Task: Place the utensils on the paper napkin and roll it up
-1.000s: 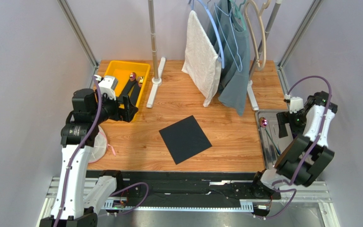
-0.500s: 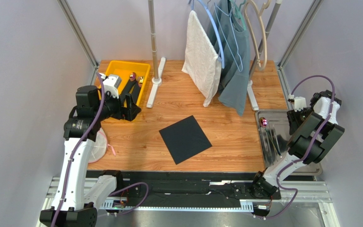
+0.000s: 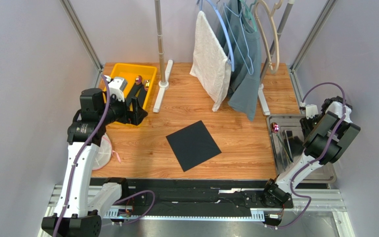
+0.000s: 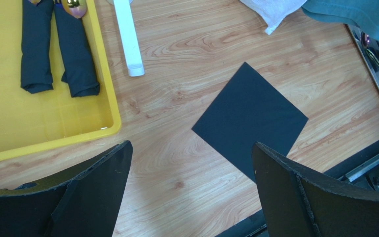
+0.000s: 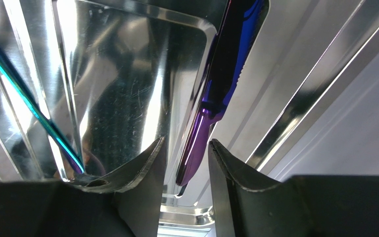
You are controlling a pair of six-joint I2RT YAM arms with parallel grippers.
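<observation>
The paper napkin (image 3: 193, 144) (image 4: 250, 118) lies flat as a black diamond in the middle of the wooden table. The utensils lie in a metal tray (image 3: 271, 143) at the right: a shiny purple piece (image 5: 226, 74) and a thin blue piece (image 5: 23, 89); an iridescent head (image 3: 275, 128) shows at the tray's far left corner. My right gripper (image 5: 186, 140) is down in the tray, its jaws narrowed to either side of the purple piece's end, with a gap still showing on the left. My left gripper (image 3: 136, 106) (image 4: 191, 143) hovers wide open beside the yellow bin, holding nothing.
A yellow bin (image 3: 122, 74) at the back left holds two rolled black napkins (image 4: 36, 49) with utensils. A rack post (image 3: 161, 44) and its white foot (image 4: 127, 39) stand beside it. A white towel (image 3: 210, 54) and a grey-blue garment (image 3: 243, 74) hang at the back.
My right arm has folded down over the tray and its jaws have narrowed around the purple piece. The left arm shifted slightly toward the bin; its jaws stayed wide.
</observation>
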